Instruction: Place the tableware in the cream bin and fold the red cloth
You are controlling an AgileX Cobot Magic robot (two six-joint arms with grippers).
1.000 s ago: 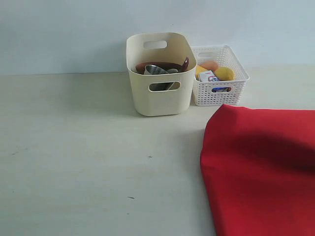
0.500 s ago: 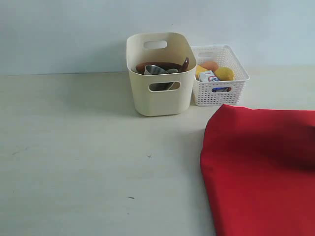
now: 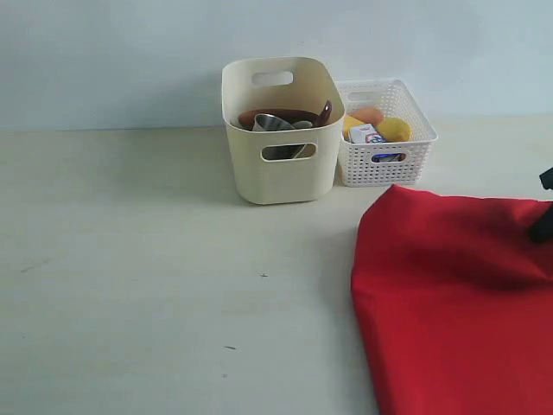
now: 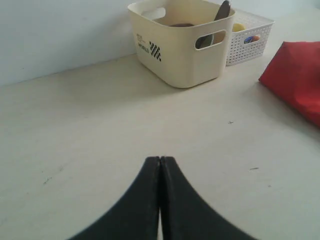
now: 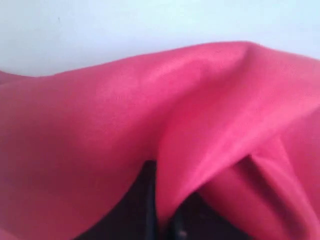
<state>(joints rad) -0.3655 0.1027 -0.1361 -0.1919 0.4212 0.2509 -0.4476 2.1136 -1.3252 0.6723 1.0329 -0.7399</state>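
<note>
Red cloth (image 3: 449,294) lies on the table (image 3: 130,259) on the right side, well apart from the left gripper (image 4: 160,165), with its near corner a little in front of the white lattice basket (image 3: 384,169). Right gripper (image 5: 160,200) is clamped on a raised ridge of the fabric; the wrist view shows cloth bunched up between the dark jaws, probably a pinch to lift an edge for the fold. Left gripper is clenched on nothing, hovering high over bare table, likely parked out of the way. Cream bin (image 3: 281,177) stands at the back touching the basket and already holds the steel cup (image 3: 272,124), brown plate (image 3: 289,115) and wooden spoon (image 3: 326,112); the bowl is not clearly visible. Tableware part looks done, folding left.
</note>
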